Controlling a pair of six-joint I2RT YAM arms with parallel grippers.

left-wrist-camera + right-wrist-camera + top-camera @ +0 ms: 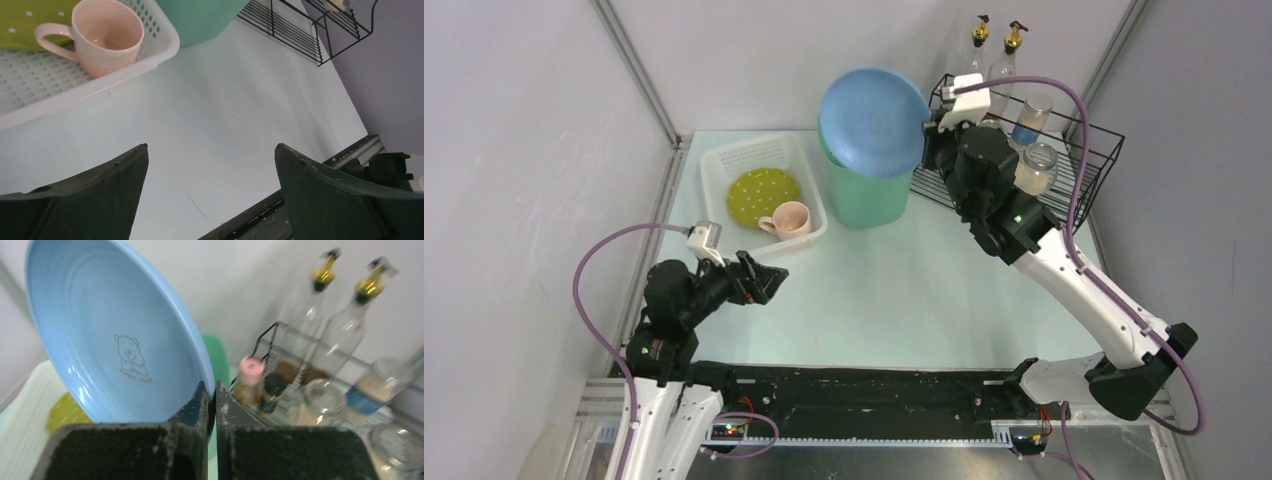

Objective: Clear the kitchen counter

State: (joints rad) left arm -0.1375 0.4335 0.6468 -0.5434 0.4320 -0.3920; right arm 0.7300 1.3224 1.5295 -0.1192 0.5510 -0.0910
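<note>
1. Nearest is the black rail (874,385) at the front edge, with both arm bases beside it.
2. The left gripper (211,147) hangs well above the counter (894,290) with its jaws spread wide and nothing between them.
3. The counter is the wide pale mint top that fills the middle of the scene, from the rail to the back wall. It looks stiff, fixed and glossy, so I judge that things will slide on it easily. It gives no place to take hold, so the grip must go on the things that stand on it.
4. Further back on the left stands a white basket (100,87). A pink cup (107,37) and a green plate (764,195) lie in it.
5. Beside the basket stands a green bin (864,200). Above it the right gripper (210,387) is clenched on the rim of a blue plate (115,335), which is tilted steeply. I cannot tell if the plate touches the bin. The plate is probably light and hard but slippery, and a thin rim grip may let it swing.
6. At the far right is a wire rack (1096,190) with bottles (994,50) and jars (1036,165), close to the right arm.
7. Plain pale walls with metal posts close in the space on three sides.
</note>
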